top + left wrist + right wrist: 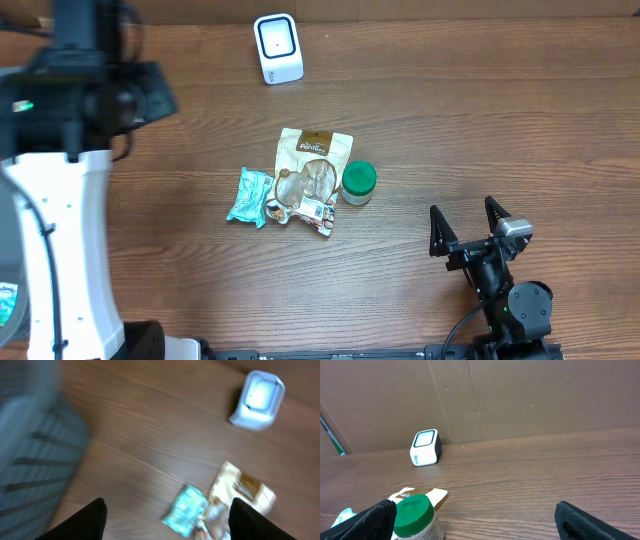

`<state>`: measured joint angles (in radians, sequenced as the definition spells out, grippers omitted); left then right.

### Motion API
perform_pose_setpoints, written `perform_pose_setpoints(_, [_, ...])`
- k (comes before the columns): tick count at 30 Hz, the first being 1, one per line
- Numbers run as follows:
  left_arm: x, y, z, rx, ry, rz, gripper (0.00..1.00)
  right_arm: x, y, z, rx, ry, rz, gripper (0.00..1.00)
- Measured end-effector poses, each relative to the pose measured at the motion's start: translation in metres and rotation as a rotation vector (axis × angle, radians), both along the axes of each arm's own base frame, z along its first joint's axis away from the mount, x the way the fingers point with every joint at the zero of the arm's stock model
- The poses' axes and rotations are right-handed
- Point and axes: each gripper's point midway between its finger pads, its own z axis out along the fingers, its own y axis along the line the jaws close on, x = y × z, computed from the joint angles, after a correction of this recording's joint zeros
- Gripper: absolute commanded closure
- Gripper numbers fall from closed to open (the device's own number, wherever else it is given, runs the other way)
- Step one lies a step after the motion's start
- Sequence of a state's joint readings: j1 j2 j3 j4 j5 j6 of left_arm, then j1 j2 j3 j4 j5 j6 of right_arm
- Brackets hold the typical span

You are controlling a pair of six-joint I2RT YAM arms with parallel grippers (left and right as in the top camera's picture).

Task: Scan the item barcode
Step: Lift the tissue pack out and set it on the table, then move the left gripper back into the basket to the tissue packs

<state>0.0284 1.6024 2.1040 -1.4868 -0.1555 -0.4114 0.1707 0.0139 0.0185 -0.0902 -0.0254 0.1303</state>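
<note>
Nothing of the scan itself looks done yet: no item is held, and none sits in front of the scanner (278,48). The three candidates lie bunched together on the surface (480,110). The tan pouch (312,175) is in the middle, the teal packet (248,196) touches one side of it, and the green-lidded jar (358,183) stands against the other (the task does not say which one is meant, and I cannot read a barcode on any of them, though the pouch carries a small printed label at its near end). The left fingers (92,520) stand well apart with nothing between them. In their own blurred view the teal packet and the pouch lie ahead, nearer the right-hand finger, and the scanner sits farther ahead beyond that same finger. The right fingers (585,522) are spread wide and empty too, well above the surface. The jar is just ahead beside their left-hand finger, and the scanner is well beyond it against the back wall. By my reading the whole job remains: choose an item, close on it, lift it clear of its neighbours, carry it to the scanner and turn its barcode toward the window.
</note>
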Motion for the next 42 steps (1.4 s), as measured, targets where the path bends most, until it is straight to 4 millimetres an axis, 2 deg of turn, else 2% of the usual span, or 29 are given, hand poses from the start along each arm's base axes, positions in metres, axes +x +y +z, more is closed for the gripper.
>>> perform_pose_setpoints(2, [-0.010, 0.031, 0.010, 0.002, -0.019, 0.092, 0.33, 0.000, 0.000, 0.000, 0.000, 0.000, 0.000, 0.00])
perform_pose_setpoints(4, [-0.022, 0.063, 0.015, 0.003, -0.027, 0.192, 0.39, 0.000, 0.000, 0.000, 0.000, 0.000, 0.000, 0.00])
perform_pose_setpoints(10, [-0.077, 0.155, 0.012, -0.012, -0.006, 0.529, 0.43, 0.000, 0.000, 0.000, 0.000, -0.001, 0.000, 0.00])
perform_pose_setpoints(14, [-0.112, 0.195, 0.002, -0.023, 0.023, 0.694, 0.41, 0.000, 0.000, 0.000, 0.000, 0.000, 0.000, 0.00])
perform_pose_setpoints(18, [-0.132, 0.212, -0.016, -0.045, 0.076, 0.773, 0.41, 0.000, 0.000, 0.000, 0.001, -0.001, 0.000, 0.00])
perform_pose_setpoints(21, [-0.139, 0.225, -0.034, -0.052, 0.106, 0.815, 0.40, 0.000, 0.000, 0.000, 0.000, 0.000, 0.000, 0.00])
perform_pose_setpoints(32, [-0.174, 0.262, -0.136, -0.075, 0.276, 0.913, 0.37, 0.000, 0.000, 0.000, 0.000, 0.000, 0.000, 0.00])
perform_pose_setpoints(36, [-0.181, 0.272, -0.171, -0.047, 0.312, 0.893, 0.32, 0.000, 0.000, 0.000, 0.000, 0.000, 0.000, 0.00])
perform_pose_setpoints(42, [-0.182, 0.279, -0.209, 0.007, 0.341, 0.820, 0.30, 0.000, 0.000, 0.000, 0.000, 0.000, 0.000, 0.00])
